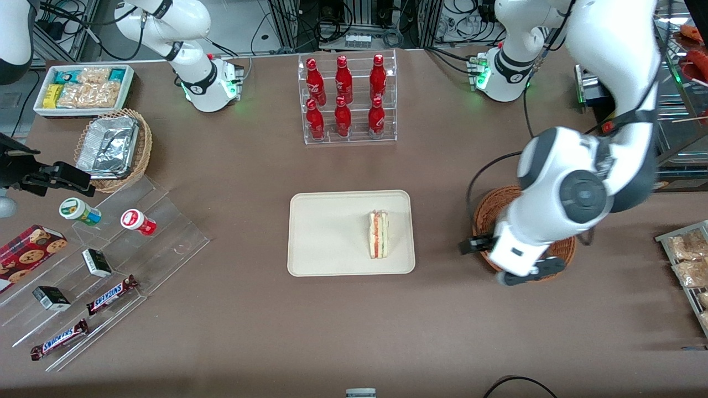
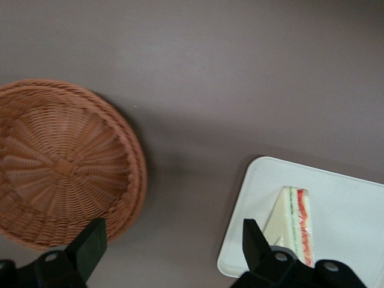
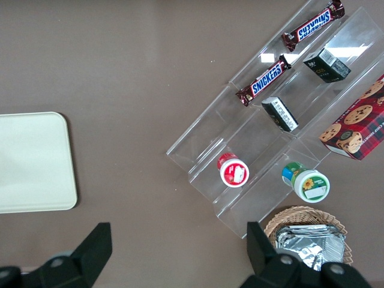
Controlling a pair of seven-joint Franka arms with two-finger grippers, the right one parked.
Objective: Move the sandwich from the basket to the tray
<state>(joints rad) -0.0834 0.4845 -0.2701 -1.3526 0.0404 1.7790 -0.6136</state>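
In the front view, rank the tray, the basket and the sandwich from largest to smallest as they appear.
1. Tray: clearly largest.
2. Basket: partly covered by the arm, so its full extent is uncertain.
3. Sandwich: smallest, on the tray.
The open tool hangs between basket and tray.

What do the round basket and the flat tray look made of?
The round reddish-brown basket looks like woven wicker: radiating strands and a braided rim, matte. The flat cream rectangular tray looks like moulded plastic or pulp, smooth and matte; which one is unclear. The clear-wrapped triangular sandwich lies on it. The left arm's claw is open, above the table between basket and tray.
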